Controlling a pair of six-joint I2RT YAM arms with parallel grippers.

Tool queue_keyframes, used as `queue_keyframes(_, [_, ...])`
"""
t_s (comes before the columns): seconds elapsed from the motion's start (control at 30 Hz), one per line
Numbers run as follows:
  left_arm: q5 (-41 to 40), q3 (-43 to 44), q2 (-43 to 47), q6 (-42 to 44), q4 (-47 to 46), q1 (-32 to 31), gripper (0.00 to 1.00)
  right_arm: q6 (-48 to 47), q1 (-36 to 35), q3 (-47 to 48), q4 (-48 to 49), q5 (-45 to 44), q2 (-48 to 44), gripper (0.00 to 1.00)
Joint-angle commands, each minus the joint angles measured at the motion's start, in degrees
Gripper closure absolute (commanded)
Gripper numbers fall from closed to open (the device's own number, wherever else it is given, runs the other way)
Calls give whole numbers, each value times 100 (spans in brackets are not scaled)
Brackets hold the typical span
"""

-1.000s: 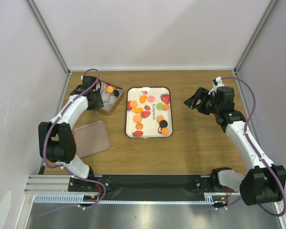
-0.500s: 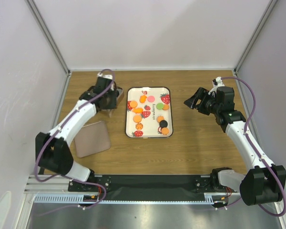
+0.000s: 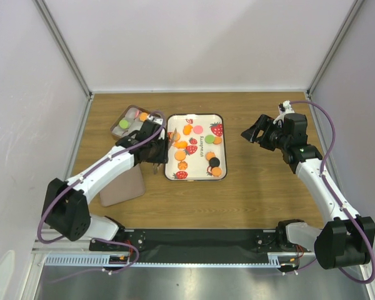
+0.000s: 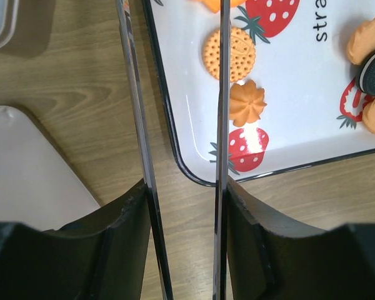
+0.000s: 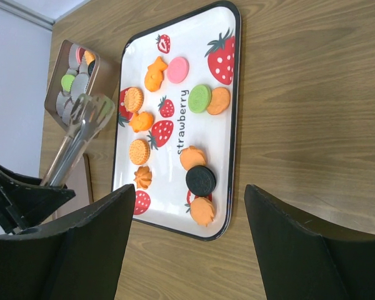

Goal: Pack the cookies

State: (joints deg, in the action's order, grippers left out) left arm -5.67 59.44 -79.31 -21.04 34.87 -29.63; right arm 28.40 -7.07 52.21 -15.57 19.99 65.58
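Note:
Several cookies (image 3: 181,154), orange, pink, green and black, lie on a white strawberry-print tray (image 3: 195,179). More cookies sit in a metal tin (image 3: 126,122) left of the tray. My left gripper (image 3: 154,150) is shut on metal tongs (image 3: 165,134) and hovers at the tray's left edge; in the left wrist view the tong blades (image 4: 132,94) straddle that edge beside an orange cookie (image 4: 229,53). My right gripper (image 3: 253,132) is open and empty, raised right of the tray. The right wrist view shows a black cookie (image 5: 200,180), a green cookie (image 5: 199,98) and the tongs (image 5: 81,128).
A pinkish lid (image 3: 122,186) lies on the wood near left of the tray, partly under my left arm. White walls with metal posts close in the table on three sides.
My left arm has swung from over the tin to the right and nearer, carrying the tongs to the tray's left edge. The tin is now uncovered. The right arm has not moved.

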Motion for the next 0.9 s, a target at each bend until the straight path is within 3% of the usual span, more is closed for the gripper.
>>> queue_keyframes(0.0, [172, 67, -119, -94, -393, -61, 50, -72, -31, 141, 125, -4, -63, 23])
queue_keyframes(0.87, [40, 841, -1350, -15, -332, -105, 52, -81, -14, 123, 142, -12, -98, 23])
